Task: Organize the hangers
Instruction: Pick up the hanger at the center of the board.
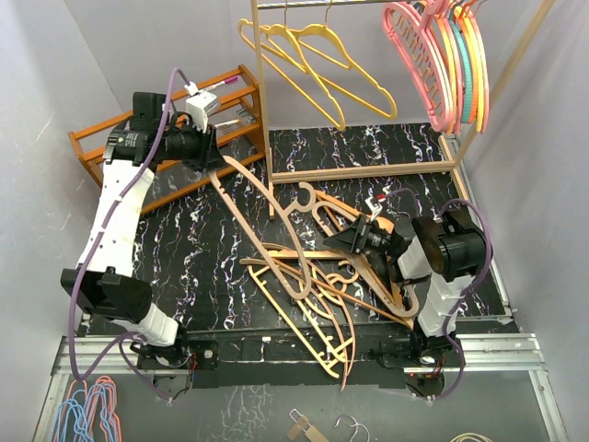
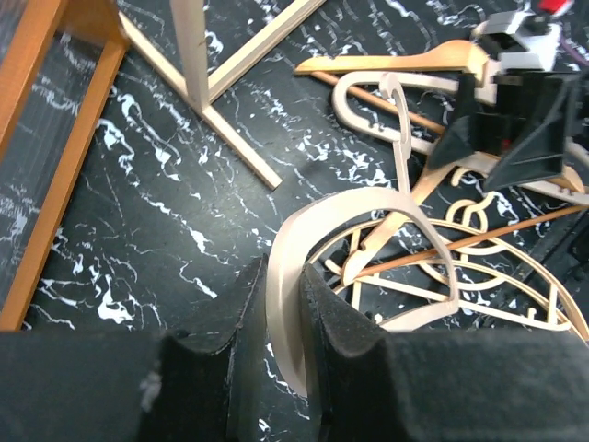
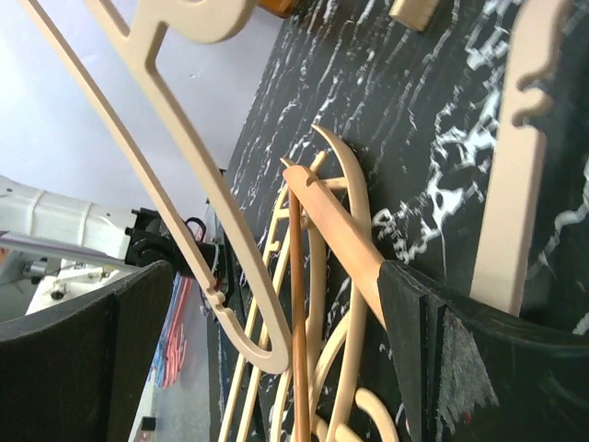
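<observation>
Hangers (image 1: 313, 276) — a tangled heap of tan wood and pale pieces lies on the dark marbled table (image 1: 184, 249) between the two arms. The yellow ones (image 1: 317, 55) and a pink-orange-teal bunch (image 1: 446, 55) hang on the rail (image 1: 322, 4) at the back. The left gripper (image 2: 281, 285) is clamped across the curved shoulder of one pale hanger (image 2: 350, 204), raised near the slatted shelf rack (image 1: 110, 138), with its far end trailing down toward the heap. The right gripper (image 3: 276, 304) stands wide apart and holds nothing, low over the heap, with a wooden bar (image 3: 336, 230) lying between its fingers. Judging by build, these are light and rigid, with smooth faces that could slip in the pads. They are long enough to swing or twist when pinched far from the neck. Hooks and notches look likely to snag neighbours, so one lifted piece may drag others along. The best hold is probably on the shoulder close to the neck — balanced, flat for the pads, and leaving the hook free for the rail.
</observation>
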Controlling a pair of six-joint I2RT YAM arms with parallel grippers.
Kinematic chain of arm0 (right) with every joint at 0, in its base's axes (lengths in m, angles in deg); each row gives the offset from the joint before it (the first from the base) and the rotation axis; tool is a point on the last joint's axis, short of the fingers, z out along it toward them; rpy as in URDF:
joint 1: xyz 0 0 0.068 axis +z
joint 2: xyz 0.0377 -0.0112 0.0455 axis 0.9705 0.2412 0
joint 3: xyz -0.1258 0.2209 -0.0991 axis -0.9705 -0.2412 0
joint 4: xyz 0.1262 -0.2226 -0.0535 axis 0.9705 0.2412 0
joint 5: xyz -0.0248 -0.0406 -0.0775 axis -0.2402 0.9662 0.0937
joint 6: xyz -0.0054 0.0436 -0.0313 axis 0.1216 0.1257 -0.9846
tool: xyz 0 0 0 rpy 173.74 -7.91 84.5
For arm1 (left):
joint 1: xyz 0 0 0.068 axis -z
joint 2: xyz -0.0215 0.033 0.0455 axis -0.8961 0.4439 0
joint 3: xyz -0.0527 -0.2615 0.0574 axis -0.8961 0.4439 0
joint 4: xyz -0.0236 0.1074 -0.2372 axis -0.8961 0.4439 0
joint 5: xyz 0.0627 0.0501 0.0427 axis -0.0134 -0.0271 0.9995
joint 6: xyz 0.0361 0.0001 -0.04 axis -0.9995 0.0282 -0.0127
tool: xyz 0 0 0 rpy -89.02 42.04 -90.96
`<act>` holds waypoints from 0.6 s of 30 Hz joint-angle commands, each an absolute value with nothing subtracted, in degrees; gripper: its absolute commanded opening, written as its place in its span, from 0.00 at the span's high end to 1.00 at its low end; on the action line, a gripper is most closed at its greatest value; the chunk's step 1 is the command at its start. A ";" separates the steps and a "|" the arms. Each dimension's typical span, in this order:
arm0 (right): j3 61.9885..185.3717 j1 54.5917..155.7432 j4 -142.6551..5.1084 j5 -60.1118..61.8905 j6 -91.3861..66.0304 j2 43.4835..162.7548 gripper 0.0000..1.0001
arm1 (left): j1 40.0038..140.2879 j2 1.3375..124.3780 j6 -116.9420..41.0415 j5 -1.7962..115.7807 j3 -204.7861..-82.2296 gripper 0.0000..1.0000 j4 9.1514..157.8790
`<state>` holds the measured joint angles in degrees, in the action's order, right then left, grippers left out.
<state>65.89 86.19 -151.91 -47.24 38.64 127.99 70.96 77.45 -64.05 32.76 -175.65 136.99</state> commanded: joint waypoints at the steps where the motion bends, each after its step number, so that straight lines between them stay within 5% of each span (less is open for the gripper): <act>1: 70.80 88.98 -173.96 -51.29 38.95 130.26 0.01 | 68.66 73.35 -63.00 22.99 -176.85 1.00 138.27; 18: 76.95 101.73 -173.99 -40.98 26.01 135.03 0.01 | 66.87 74.59 -57.15 18.27 -184.21 1.00 138.45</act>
